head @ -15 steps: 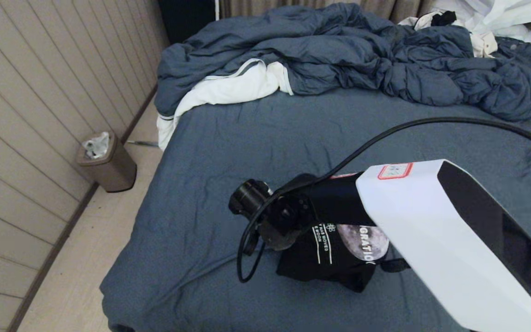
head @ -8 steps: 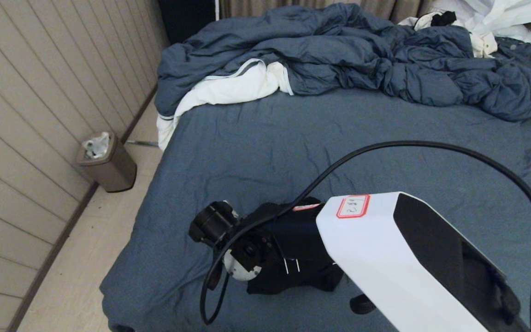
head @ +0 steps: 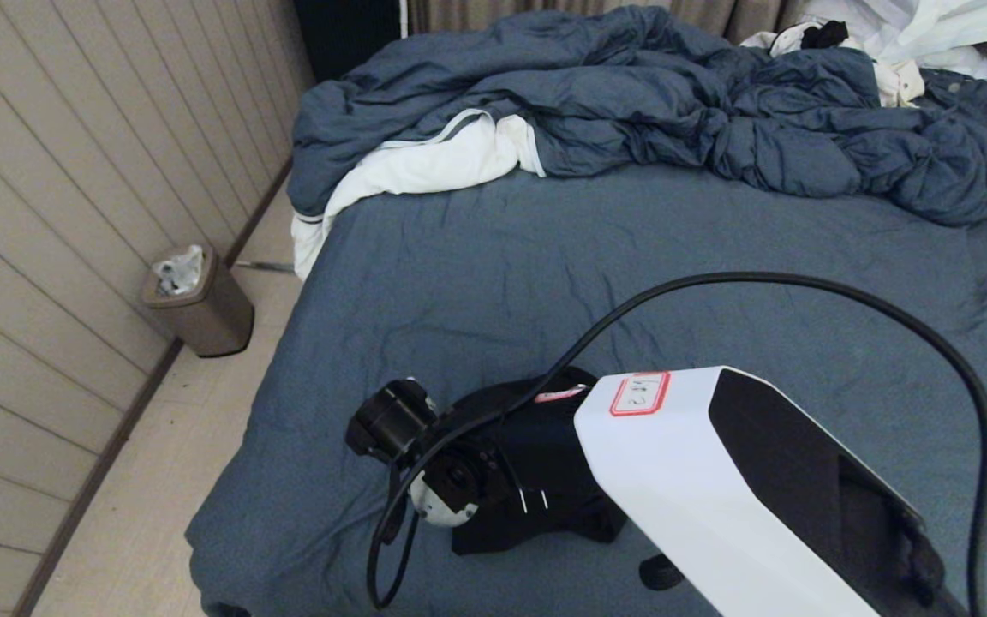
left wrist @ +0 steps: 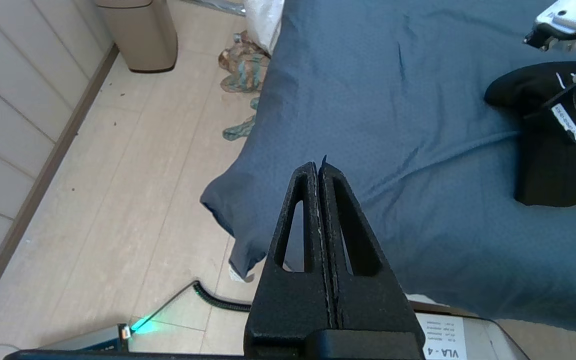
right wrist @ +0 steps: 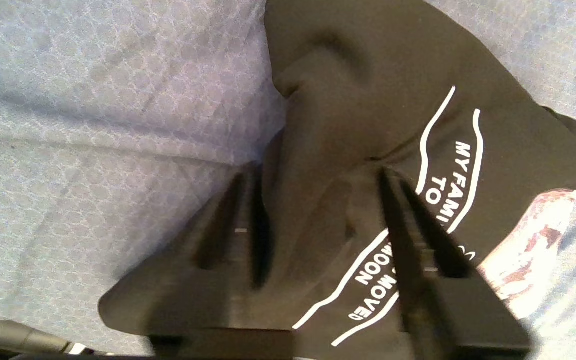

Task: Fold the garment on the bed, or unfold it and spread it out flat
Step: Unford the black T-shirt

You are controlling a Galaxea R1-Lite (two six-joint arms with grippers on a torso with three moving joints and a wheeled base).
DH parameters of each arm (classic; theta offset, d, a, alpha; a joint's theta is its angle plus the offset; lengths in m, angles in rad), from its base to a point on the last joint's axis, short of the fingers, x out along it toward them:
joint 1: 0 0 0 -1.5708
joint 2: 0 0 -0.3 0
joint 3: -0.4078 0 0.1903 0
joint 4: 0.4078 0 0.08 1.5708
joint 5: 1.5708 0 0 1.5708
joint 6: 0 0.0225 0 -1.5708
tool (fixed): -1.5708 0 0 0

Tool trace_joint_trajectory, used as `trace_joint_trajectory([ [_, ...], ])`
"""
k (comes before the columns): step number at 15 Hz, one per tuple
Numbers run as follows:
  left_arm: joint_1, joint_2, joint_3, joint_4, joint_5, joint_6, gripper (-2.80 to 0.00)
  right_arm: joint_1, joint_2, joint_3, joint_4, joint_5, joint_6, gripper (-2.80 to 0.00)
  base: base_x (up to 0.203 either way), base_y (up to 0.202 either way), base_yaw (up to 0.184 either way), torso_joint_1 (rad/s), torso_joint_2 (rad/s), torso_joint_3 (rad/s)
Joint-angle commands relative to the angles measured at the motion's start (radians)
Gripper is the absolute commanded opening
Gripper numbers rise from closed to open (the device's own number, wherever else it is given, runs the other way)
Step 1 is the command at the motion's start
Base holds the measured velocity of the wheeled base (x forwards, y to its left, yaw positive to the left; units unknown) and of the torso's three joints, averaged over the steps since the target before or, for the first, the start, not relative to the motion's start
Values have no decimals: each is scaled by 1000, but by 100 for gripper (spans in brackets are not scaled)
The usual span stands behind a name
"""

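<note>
Black knit garment (right wrist: 368,100): crumpled soft heap, white lettering.
Slate-blue bed (head: 502,257): lightly creased sheet.
Right tool (right wrist: 318,190): fingers spread apart over cloth, gripping nothing.
Left tool (left wrist: 319,167): closed, empty.

The garment (right wrist: 368,125) — a black T-shirt with white curved text lines and part of a grey moon print showing — is lying bunched and creased near the front left corner of the bed (head: 545,257), which is wearing a slate-blue sheet.

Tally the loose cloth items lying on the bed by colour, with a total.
Black: 1, the T-shirt
Blue-grey: 1, the duvet
White: 2, the striped cloth and a heap at the far right corner
Total: 4
</note>
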State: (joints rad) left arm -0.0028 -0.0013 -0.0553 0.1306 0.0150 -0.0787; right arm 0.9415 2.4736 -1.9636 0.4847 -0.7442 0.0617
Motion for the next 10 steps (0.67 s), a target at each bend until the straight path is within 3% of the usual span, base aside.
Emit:
trace_joint_trajectory([
  [1, 0, 1, 0, 0, 0, -1, -280, -1, -18, 0, 2, 0, 8, 0, 0, 0, 0, 0, 0, 0],
  [9, 1, 1, 0, 1, 0, -1, -280, -24, -343, 80, 8, 11, 42, 0, 0, 0, 0, 0, 0, 0],
  [10, 0, 1, 0, 1, 0, -1, -280, -35, -403, 111, 6, 17, 51, -280, 0, 0, 0, 0, 0, 0],
])
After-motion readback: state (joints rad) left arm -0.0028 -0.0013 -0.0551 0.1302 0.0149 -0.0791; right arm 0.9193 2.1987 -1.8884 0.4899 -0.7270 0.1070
